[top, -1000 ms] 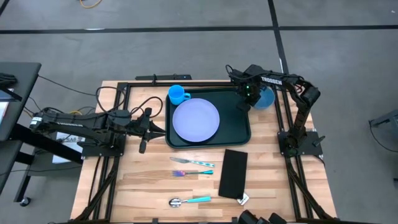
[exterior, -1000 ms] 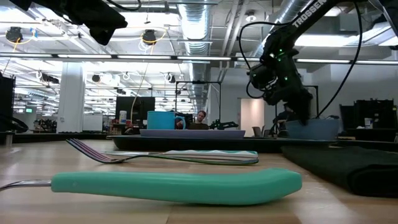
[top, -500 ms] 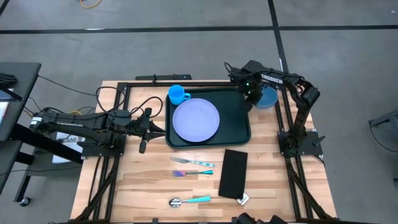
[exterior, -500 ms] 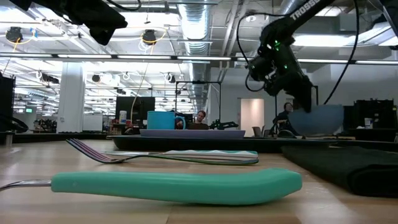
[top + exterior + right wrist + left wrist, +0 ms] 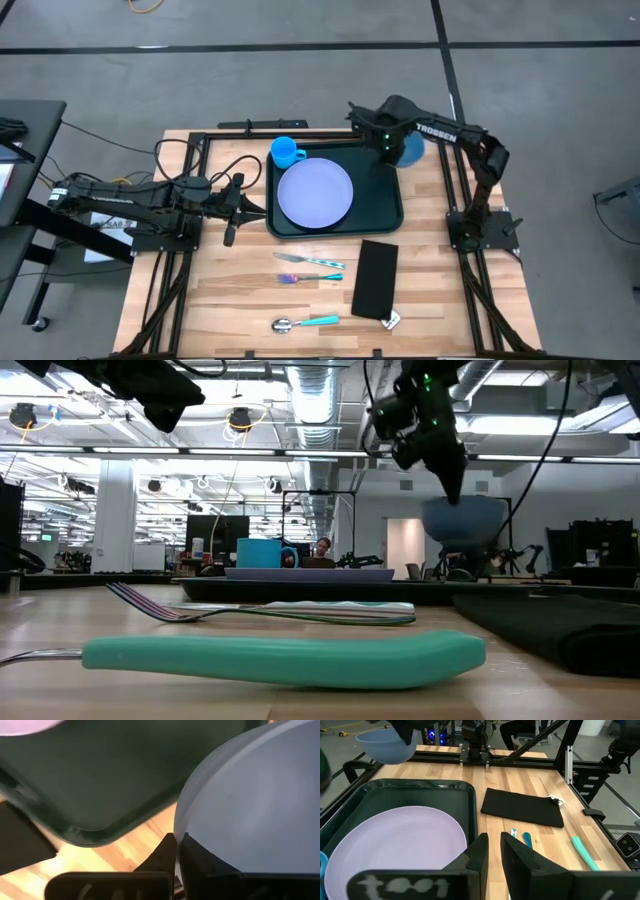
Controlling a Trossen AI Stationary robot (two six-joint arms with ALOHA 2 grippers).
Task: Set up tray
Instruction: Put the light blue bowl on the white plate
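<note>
Partway through: sitting upper centre of the high view, tray point(image 5: 385, 205) already holding plate point(image 5: 315, 193) and cup point(image 5: 286, 152); right gripper point(image 5: 392, 152) clamping bowl point(image 5: 410, 148) aloft over its top-right corner; still waiting lower down, fork point(image 5: 310, 261), spoon point(image 5: 305, 323), napkin point(image 5: 375, 279); left gripper point(image 5: 250, 207) idling nearly closed, empty, beside the tray's left edge.

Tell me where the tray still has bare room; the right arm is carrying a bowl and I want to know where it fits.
The tray is bare along its right strip, between the plate and the right rim, below the bowl pinched by the right gripper. The left side is crowded: plate, with the cup at the far-left corner.
</note>
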